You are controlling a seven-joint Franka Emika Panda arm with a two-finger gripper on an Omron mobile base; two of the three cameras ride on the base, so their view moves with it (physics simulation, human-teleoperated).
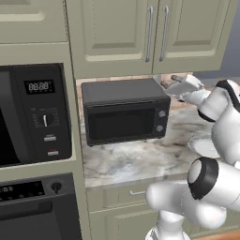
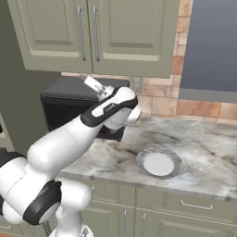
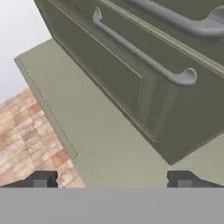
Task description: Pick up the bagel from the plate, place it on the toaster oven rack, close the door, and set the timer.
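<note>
Hand fingers apart, empty, raised beside toaster oven, facing wall cabinet; plate on counter.

A home kitchen is shown, rendered rather than photographed. Sage-green wall cabinets with long metal handles are hung above a marbled stone surface, and matching drawers are fitted below it. A brick-patterned backsplash is seen behind the surface. A dark toaster oven with two round knobs is set on the surface, its door closed. A built-in black microwave with a digital display is mounted in a tall cabinet column, above a built-in oven. A white plate with a grey rim is laid on the surface.
</note>
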